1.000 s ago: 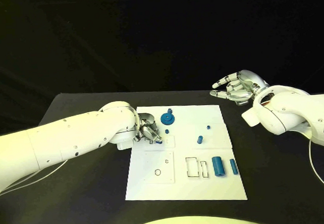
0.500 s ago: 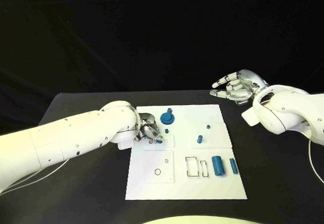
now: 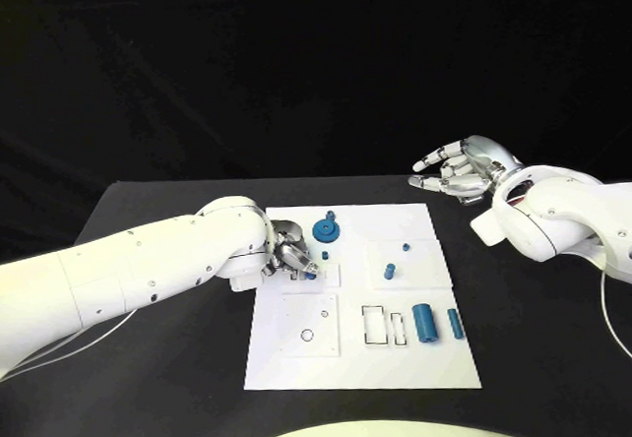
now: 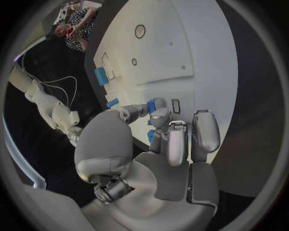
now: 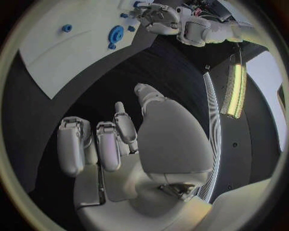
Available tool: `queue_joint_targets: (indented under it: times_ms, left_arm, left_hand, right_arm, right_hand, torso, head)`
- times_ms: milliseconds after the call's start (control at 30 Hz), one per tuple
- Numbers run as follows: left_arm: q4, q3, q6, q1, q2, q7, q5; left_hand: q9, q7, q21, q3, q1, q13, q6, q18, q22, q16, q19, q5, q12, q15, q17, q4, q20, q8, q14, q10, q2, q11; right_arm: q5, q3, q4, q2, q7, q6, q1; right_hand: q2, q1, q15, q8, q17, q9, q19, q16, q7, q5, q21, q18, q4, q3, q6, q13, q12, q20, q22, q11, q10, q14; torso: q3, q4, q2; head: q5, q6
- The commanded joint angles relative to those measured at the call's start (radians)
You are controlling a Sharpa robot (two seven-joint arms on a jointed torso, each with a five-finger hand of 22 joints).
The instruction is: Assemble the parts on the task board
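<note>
Little has moved since the earlier frames: left robot hand [image 3: 292,255] has crept a touch away from the board's left edge, right robot hand [image 3: 460,171] unchanged. Board [image 3: 355,364] lies mid-tabletop [image 3: 154,385], white, long side running away from the robot. Left robot hand sits over the board's far-left part, fingers [image 4: 175,144] curled down around a small blue part [image 4: 158,104], pinched at the fingertips and touching or just above the board surface; which, I cannot tell. Gear [image 3: 327,233], blue, with a peg through it, stands on the board just beyond the left robot hand. Small stud [image 3: 404,245] sits toward the board's far-right part; short peg [image 3: 390,271] lies just nearer than the stud. Two cylinders lie side by side at the board's near-right: the thicker one [image 3: 427,323] beside outlined rectangular slots [image 3: 383,327], the thinner one [image 3: 457,324] at the board's right edge. Round hole [image 3: 309,335] marked in the board's near-left square. Right robot hand hangs above the tabletop beyond the board's far-right corner, well apart from it, palm down, fingers [image 5: 75,144] loosely curled with gaps between, holding nothing.
</note>
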Motion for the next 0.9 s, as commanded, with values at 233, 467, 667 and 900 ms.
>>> queue_joint_targets:
  times_ms: [233,467,667,900]
  left_arm:
    - [-0.002,-0.001,-0.003,-0.002,0.008,0.004,0.007]
    - [-0.006,-0.001,-0.004,-0.002,0.010,0.004,0.006]
    - [-0.012,-0.001,-0.002,-0.002,0.013,0.004,0.006]
    - [-0.015,-0.001,0.000,-0.002,0.015,0.003,0.006]
  left_hand:
    - [-0.001,-0.004,0.002,0.125,0.013,-0.003,0.000,-0.020,0.001,0.005,0.006,0.001,0.000,-0.007,0.233,-0.133,-0.004,-0.007,0.094,0.002,0.028,-0.002]
    - [-0.002,-0.003,0.002,0.098,-0.008,0.001,0.001,-0.021,0.002,0.006,0.007,-0.008,0.003,-0.006,0.235,-0.124,-0.004,-0.008,0.094,0.004,0.019,0.000]
    - [-0.005,-0.006,-0.001,0.052,-0.040,0.003,0.005,-0.021,0.000,0.006,0.007,-0.010,0.003,-0.007,0.236,-0.100,-0.004,-0.011,0.094,0.004,0.007,-0.001]
    - [-0.008,-0.008,-0.002,0.010,-0.063,0.006,0.011,-0.021,0.001,0.007,0.008,-0.013,0.005,-0.008,0.238,-0.073,-0.005,-0.014,0.095,0.004,0.001,-0.003]
  right_arm:
    - [-0.009,0.000,0.000,0.000,0.009,0.014,-0.001]
    - [-0.009,0.000,-0.001,0.001,0.009,0.014,-0.001]
    - [-0.009,0.000,0.000,0.000,0.010,0.012,-0.001]
    - [-0.009,0.000,0.000,-0.001,0.010,0.012,-0.001]
  right_hand:
    - [0.000,-0.010,-0.003,0.005,0.122,-0.002,0.027,-0.005,-0.005,0.004,-0.006,0.016,0.002,-0.004,-0.002,-0.002,-0.001,-0.004,0.184,-0.002,-0.001,0.073]
    - [0.000,-0.010,-0.003,0.005,0.122,-0.002,0.027,-0.005,-0.005,0.004,-0.006,0.016,0.002,-0.004,-0.002,-0.002,-0.001,-0.004,0.184,-0.002,-0.001,0.073]
    - [0.001,-0.010,-0.003,0.005,0.121,-0.002,0.026,-0.006,-0.005,0.007,-0.008,0.016,0.002,-0.004,-0.003,-0.003,-0.002,-0.004,0.183,-0.002,-0.002,0.073]
    - [0.002,-0.012,-0.003,0.006,0.121,-0.002,0.026,-0.006,-0.005,0.006,-0.008,0.016,0.002,-0.005,-0.003,-0.003,-0.002,-0.004,0.183,-0.002,-0.002,0.073]
  torso:
    - [-0.0008,0.0006,0.001]
    - [-0.0003,0.0005,0.001]
    - [-0.0004,-0.0003,0.001]
    - [-0.0002,-0.0002,0.001]
  head:
    - [-0.001,0.001]
    - [-0.001,0.001]
    - [-0.004,0.000]
    - [-0.006,0.000]
